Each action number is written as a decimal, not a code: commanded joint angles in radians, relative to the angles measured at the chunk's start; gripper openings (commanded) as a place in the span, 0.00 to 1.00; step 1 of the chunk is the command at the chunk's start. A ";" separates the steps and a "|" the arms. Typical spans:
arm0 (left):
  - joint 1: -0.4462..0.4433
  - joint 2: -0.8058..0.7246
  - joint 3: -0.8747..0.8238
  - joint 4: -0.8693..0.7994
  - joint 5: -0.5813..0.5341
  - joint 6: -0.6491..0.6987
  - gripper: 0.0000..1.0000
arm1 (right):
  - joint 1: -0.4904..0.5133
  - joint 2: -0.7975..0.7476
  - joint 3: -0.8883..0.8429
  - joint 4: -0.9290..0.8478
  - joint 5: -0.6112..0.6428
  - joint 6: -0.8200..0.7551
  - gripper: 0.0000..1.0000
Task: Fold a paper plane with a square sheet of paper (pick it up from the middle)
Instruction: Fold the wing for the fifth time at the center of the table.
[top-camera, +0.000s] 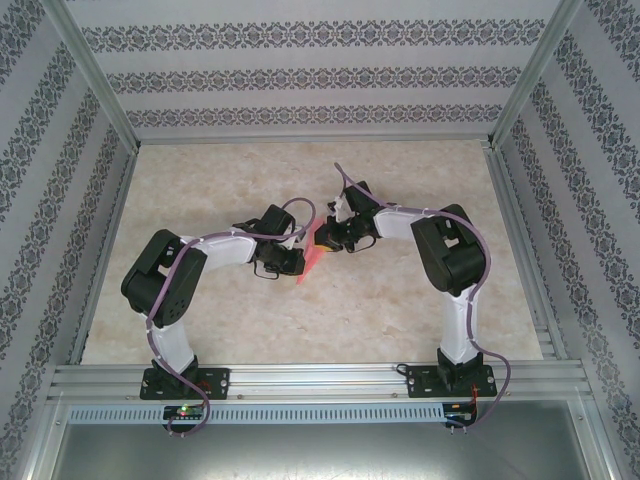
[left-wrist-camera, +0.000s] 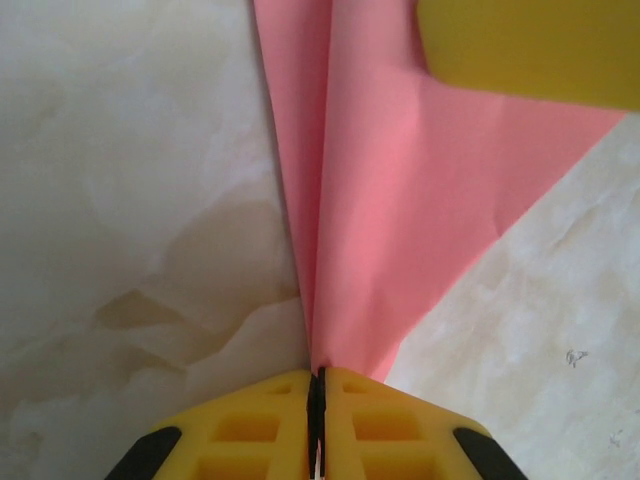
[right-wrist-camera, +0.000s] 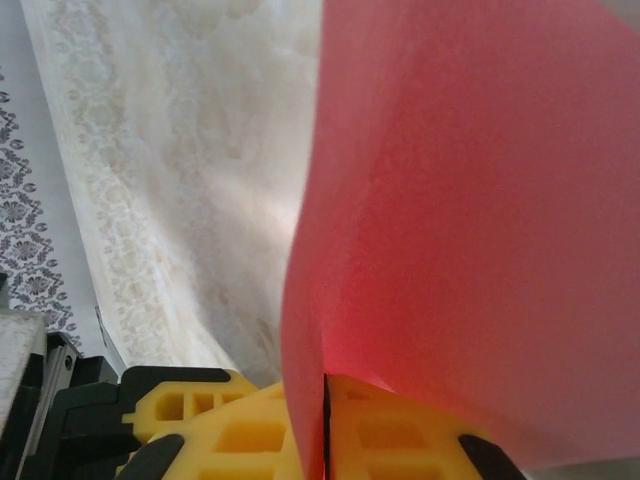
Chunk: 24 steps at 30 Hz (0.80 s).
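The pink-red paper (top-camera: 311, 258) is folded along a centre crease and hangs between both grippers over the middle of the table. My left gripper (left-wrist-camera: 317, 378) is shut on one end of the folded paper (left-wrist-camera: 400, 200), its yellow jaws pressed together with the sheet pinched between them. My right gripper (right-wrist-camera: 326, 385) is shut on the paper (right-wrist-camera: 470, 200) too, which rises from its closed jaws and curves to the right. A yellow finger of the right gripper (left-wrist-camera: 530, 45) shows at the far end of the paper in the left wrist view.
The marble-patterned table (top-camera: 400, 300) spreads around the arms. Patterned walls (top-camera: 300, 75) and aluminium frame rails (top-camera: 320, 380) close in the workspace on all sides.
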<state>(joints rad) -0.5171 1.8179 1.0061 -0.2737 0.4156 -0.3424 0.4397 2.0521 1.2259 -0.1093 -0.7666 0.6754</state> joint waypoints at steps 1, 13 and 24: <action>-0.011 0.060 -0.026 -0.045 -0.088 0.051 0.12 | -0.019 -0.046 0.008 -0.010 0.001 -0.030 0.14; -0.012 0.061 -0.017 -0.042 -0.084 0.065 0.14 | -0.041 -0.021 0.072 -0.071 0.034 -0.089 0.10; -0.020 0.074 -0.023 -0.077 -0.129 0.116 0.13 | -0.041 0.054 0.176 -0.133 0.044 -0.133 0.02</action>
<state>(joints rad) -0.5228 1.8187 1.0069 -0.2745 0.4011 -0.2752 0.4122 2.0827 1.3464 -0.2569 -0.7494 0.5758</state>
